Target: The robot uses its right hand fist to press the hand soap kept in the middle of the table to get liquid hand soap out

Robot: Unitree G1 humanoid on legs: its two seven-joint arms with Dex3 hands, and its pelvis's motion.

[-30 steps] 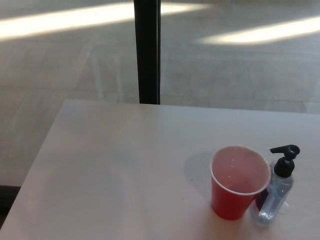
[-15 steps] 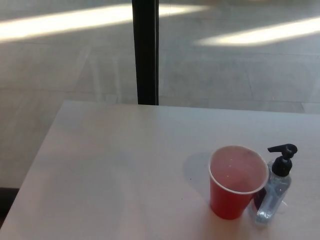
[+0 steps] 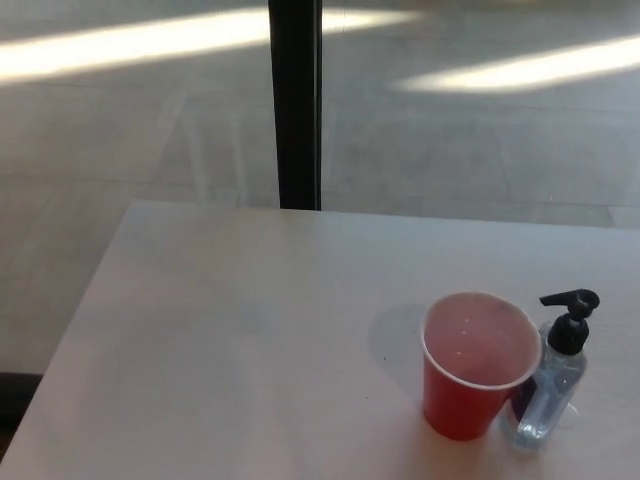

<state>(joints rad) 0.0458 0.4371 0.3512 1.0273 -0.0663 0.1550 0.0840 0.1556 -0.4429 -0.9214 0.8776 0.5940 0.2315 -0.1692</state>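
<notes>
**Soap bottle and red cup on table; no robot hand in frame**

Head view only. Landmark for all positions: the red cup [image 3: 480, 365].

The red cup stands upright on the pale table [image 3: 230, 340], toward the table's near right portion. Its mouth is open and faces up; the inside looks pinkish, and any contents cannot be made out. White rim, red wall. A soft shadow lies on the table just to the cup's left.

The hand soap bottle [image 3: 552, 385] stands immediately right of the cup, touching it or very nearly so; the exact contact cannot be resolved. The body is clear plastic, with a dark patch low on the side nearest the cup. The black pump head [image 3: 570, 310] sits on top, level with the cup's rim or slightly above it, nozzle pointing left toward the cup. The bottle appears upright, perhaps leaning slightly.

Left of the cup, the table surface is bare out to its left edge.

Beyond the cup, past the table's far edge, a black vertical post [image 3: 296, 100] rises out of frame, above and to the cup's left. Grey floor [image 3: 470, 150] with bright light streaks lies behind it.

Left hand: outside the picture, finger state cannot be told. Right hand: outside the picture, finger state cannot be told.
</notes>
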